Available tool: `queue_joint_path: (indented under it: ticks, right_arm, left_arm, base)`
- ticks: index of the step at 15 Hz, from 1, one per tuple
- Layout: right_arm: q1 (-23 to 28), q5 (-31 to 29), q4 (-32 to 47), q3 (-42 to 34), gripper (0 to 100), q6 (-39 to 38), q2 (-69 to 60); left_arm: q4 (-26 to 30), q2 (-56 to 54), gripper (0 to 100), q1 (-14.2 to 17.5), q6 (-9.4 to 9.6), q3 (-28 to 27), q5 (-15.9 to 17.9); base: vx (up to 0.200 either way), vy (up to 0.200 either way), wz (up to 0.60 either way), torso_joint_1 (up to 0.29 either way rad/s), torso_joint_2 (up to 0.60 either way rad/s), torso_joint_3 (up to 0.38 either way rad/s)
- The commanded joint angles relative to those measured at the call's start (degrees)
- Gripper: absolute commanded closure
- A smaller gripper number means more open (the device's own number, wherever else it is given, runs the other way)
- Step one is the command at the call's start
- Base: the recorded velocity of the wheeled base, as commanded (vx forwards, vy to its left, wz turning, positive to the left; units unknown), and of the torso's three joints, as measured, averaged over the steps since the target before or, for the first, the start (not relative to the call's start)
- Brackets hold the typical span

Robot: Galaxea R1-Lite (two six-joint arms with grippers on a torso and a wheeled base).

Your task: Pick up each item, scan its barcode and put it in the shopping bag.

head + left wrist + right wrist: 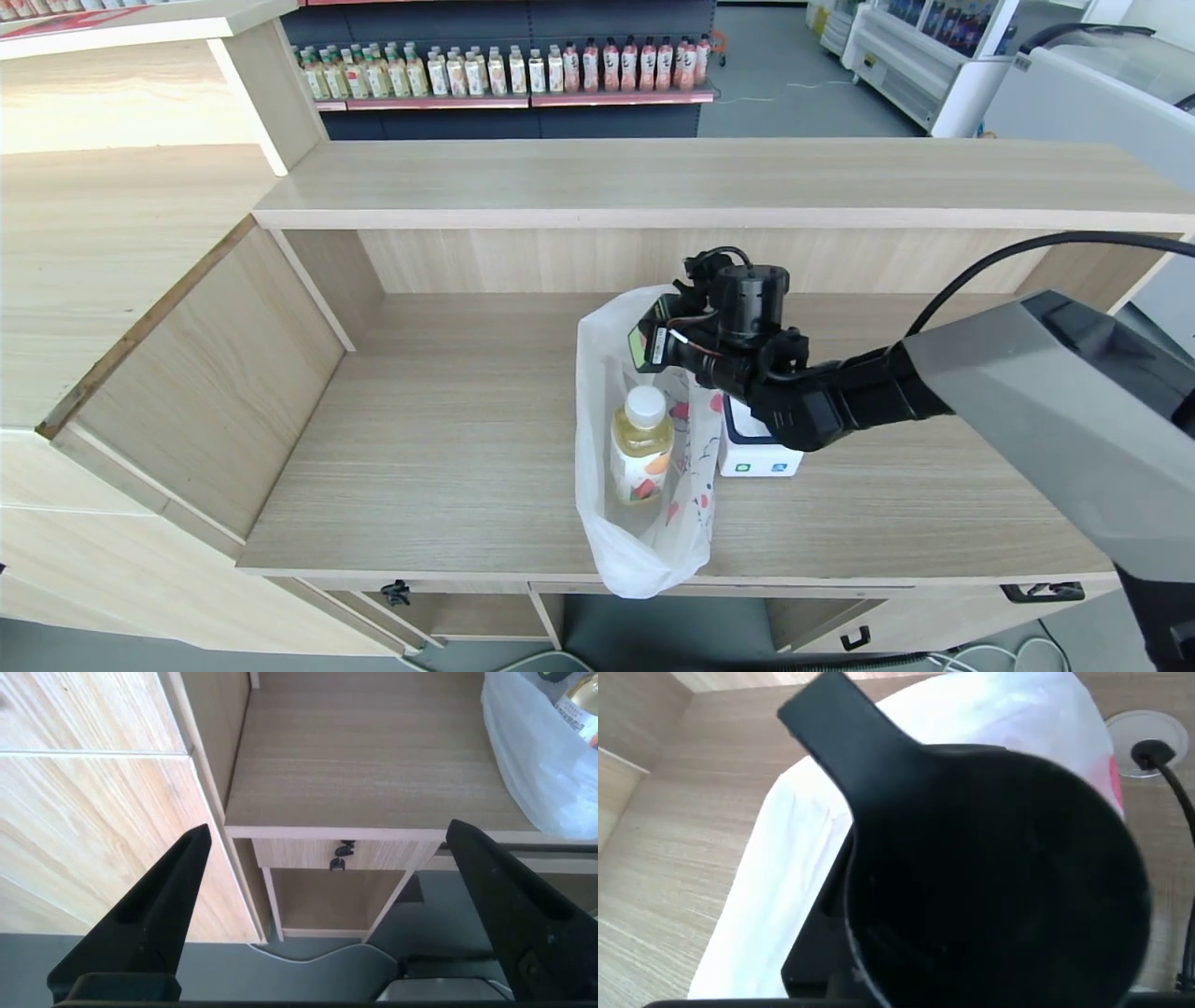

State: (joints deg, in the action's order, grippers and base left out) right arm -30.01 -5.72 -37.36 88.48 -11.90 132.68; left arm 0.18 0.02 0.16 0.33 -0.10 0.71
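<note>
The right gripper [651,345] hangs just above the open shopping bag [597,439], a bottle [640,446] upright inside; whether its jaws grip anything I cannot tell, while the left gripper [327,833], jaws spread and empty, sits well apart.

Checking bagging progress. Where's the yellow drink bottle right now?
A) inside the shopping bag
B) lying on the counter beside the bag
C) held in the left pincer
A: the bottle stands upright inside the open shopping bag, white cap up, seen through the bag's mouth in the head view.
</note>
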Motion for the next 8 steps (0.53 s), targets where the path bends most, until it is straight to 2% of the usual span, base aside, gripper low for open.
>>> queue_joint_path:
  ticks: [1, 8]
  right_arm:
    - [-0.40, 0.88, 0.80, 2.75, 100, -0.06, 3.81]
    - [-1.19, 0.62, 0.80, 3.54, 100, 0.38, 7.24]
  left_arm:
    - [-0.01, -0.02, 0, 0.02, -0.07, 0.01, 0.00]
    - [-0.01, -0.02, 0, 0.02, -0.07, 0.01, 0.00]
  base:
    - [0.000, 0.000, 0.00, 0.000, 0.00, 0.000]
    - [0.000, 0.000, 0.00, 0.000, 0.00, 0.000]
